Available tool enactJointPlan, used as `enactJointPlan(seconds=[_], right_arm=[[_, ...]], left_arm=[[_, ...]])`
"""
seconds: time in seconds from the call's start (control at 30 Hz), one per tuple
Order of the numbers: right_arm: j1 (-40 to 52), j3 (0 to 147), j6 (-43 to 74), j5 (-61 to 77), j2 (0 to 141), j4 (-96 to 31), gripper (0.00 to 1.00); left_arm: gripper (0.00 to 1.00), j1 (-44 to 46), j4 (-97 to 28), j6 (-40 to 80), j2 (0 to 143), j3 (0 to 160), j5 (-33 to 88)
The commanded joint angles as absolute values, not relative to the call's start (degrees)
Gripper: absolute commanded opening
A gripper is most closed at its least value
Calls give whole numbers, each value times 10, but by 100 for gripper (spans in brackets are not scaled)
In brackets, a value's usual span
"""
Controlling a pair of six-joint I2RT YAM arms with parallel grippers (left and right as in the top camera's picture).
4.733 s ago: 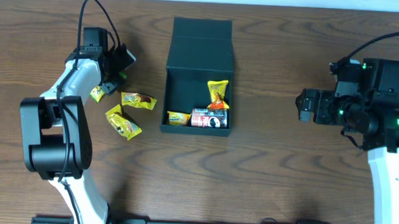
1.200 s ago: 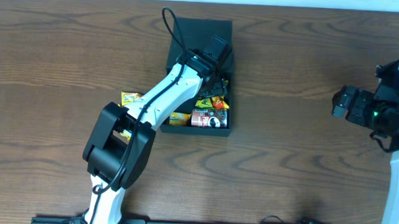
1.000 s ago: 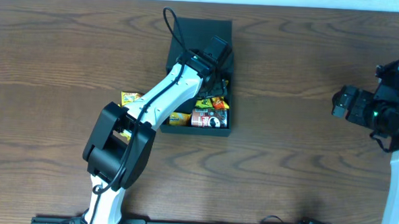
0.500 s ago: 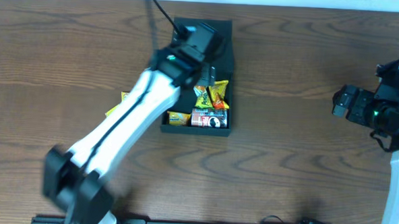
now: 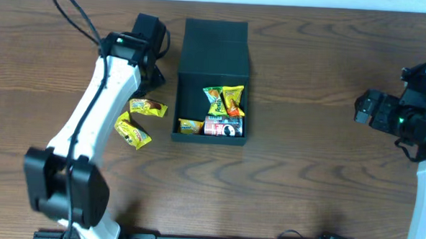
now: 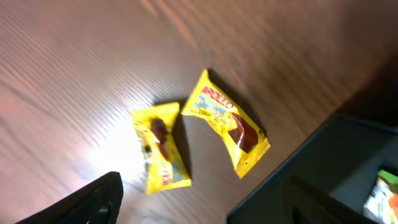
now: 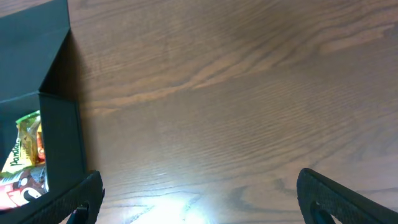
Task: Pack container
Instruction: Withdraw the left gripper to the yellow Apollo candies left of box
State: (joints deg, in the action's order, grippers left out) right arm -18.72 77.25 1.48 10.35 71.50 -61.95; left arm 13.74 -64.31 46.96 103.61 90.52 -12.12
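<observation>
Dark wood table point(image 5: 303, 188), bare at the right. The left gripper point(image 5: 148, 46) hangs beside the container's far-left corner. In the wrist view one finger point(image 6: 93, 202) sits at the frame's corner, so the jaws read as apart, with nothing held. Under it two yellow packets lie loose: the nearer packet point(image 6: 227, 124) just beside the box wall, the outer packet point(image 6: 160, 149) a little further out. The container point(image 5: 197, 86) sits mid-table with its flap lid point(image 5: 215, 42) thrown open. A green packet point(image 5: 213, 99), orange packet point(image 5: 233, 99), small yellow packet point(image 5: 190, 125) and red can point(image 5: 223, 126) crowd its near end. The right gripper point(image 7: 202, 199) is spread wide, empty, well off to the right. Step, as I judge it: fetching the next packet. Next move: drop onto the nearer packet, pinch it, lift it over the wall.
</observation>
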Motion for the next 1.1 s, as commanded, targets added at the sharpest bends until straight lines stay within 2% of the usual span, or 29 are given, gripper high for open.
enactJointPlan(seconds=[0.0, 0.37, 0.63, 0.83, 1.07], right_arm=[[-192, 776, 16, 110, 714, -625, 99], [-192, 776, 16, 110, 714, -632, 99], [-192, 776, 16, 110, 714, -632, 99], [-192, 776, 16, 110, 714, -632, 99], [-192, 776, 16, 110, 714, -632, 99]], left_arm=[[80, 139, -636, 511, 1081, 898, -66], [69, 140, -580, 532, 1181, 898, -31], [67, 134, -571, 542, 1214, 898, -29], [56, 134, -571, 540, 1216, 898, -30], [56, 134, -574, 538, 1216, 898, -30]])
